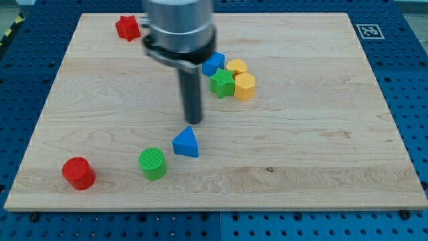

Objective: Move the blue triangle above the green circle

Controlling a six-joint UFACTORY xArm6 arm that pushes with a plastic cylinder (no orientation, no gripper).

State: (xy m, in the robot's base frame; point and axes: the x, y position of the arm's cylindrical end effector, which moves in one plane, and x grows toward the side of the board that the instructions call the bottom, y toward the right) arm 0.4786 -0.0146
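Blue triangle (pixel 186 142) sits toward the table's (pixel 321 154) bottom edge, left of middle, just beside the green circle (pixel 152 163) on its upper-right; so not above it yet; my tip (pixel 193 122) stands just past the triangle's top, near but seemingly not touching; no hand on this rig, only the rod, so nothing to open or close, nothing gripped.

Judgement: the triangle needs to go left, toward the table's left edge, plus a little toward the top edge; tip is on the wrong side for that; best to circle round to the triangle's right face, then push left, aimed through its middle so it doesn't spin off; keep clear of the green circle, a nudge would shift the target; red cylinder (pixel 79 173) near the bottom-left corner is out of the way.
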